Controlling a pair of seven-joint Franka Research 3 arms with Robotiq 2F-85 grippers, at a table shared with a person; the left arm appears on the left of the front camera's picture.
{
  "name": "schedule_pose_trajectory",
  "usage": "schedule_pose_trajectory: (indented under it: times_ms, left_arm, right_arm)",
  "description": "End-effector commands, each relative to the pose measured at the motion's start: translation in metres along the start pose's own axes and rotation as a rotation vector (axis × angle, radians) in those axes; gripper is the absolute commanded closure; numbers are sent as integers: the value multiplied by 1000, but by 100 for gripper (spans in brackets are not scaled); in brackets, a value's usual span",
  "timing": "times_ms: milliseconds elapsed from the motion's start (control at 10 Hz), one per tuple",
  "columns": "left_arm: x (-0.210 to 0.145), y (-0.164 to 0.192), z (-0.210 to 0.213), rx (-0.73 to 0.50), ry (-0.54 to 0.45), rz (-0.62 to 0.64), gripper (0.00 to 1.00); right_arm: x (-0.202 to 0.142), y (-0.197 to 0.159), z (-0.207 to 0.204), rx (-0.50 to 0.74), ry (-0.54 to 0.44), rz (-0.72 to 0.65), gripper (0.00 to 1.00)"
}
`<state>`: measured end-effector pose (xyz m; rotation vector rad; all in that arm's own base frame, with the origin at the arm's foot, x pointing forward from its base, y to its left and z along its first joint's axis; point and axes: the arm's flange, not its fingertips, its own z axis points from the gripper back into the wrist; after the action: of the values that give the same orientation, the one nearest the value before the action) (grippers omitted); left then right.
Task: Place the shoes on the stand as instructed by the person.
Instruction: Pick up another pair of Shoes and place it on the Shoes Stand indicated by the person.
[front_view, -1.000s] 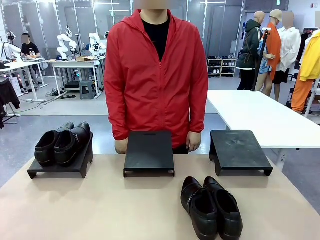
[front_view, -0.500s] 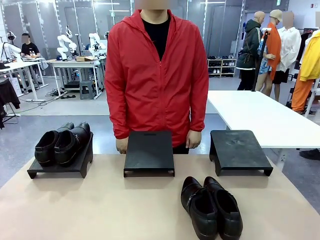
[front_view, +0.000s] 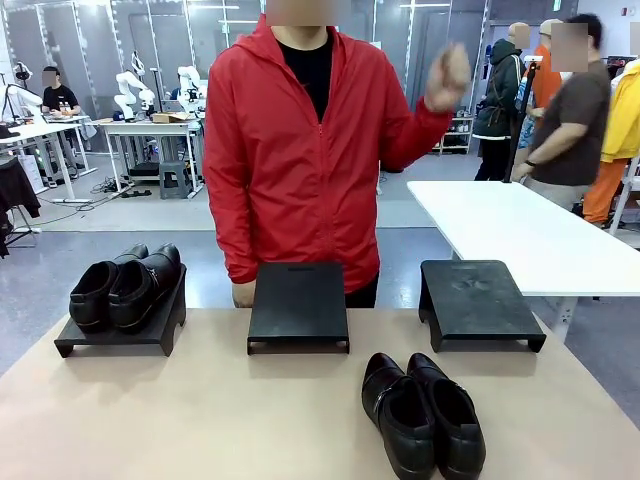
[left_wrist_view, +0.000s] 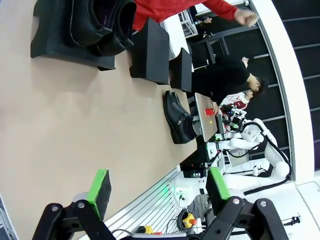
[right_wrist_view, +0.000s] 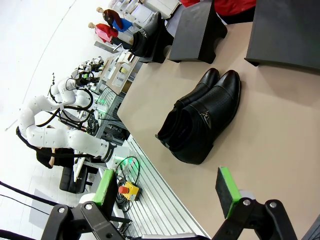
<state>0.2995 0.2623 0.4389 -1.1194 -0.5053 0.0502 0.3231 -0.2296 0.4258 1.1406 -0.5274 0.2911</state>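
Found right pincer (right_wrist_view: 167, 187) spread wide, empty, with loose shoes (right_wrist_view: 200, 125) well ahead on tabletop (right_wrist_view: 280, 145). Found left pincer (left_wrist_view: 159, 186) likewise agape, second pair (left_wrist_view: 100, 25) far off on a stand (left_wrist_view: 60, 50), tops cropped by frame edge.

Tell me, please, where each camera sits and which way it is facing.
Front view: fixed on the robot's side, looking across the table at the person, whose torso and one raised hand show.
Left wrist view: on the left arm, rolled sideways, looking along the open left gripper over the table toward the pair on the stand.
Right wrist view: on the right arm, looking along the open right gripper at the loose pair.
Shared: all three views show the loose pair lying on the table.
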Motion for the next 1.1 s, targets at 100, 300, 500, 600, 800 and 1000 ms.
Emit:
schedule_pose_trajectory:
  times_ms: [100,300,500,600,800,1000]
  left_arm:
    - [-3,-1,-1,-12,9,-12,2]
    - [-3,-1,-1,-12,9,-12,2]
    - [-3,-1,-1,-12,9,-12,2]
    - [-3,-1,-1,-12,9,-12,2]
    - [-3,-1,-1,-12,9,-12,2]
    - [-3,-1,-1,-12,9,-12,2]
  right_arm:
    - [2,1,1,11,-12,10,0]
    - [2,1,1,11,-12,10,0]
    - [2,1,1,11,-12,10,0]
    - [2,1,1,11,-12,10,0]
    - [2,1,1,11,-12,10,0]
    - [0,0,0,0,0,0,0]
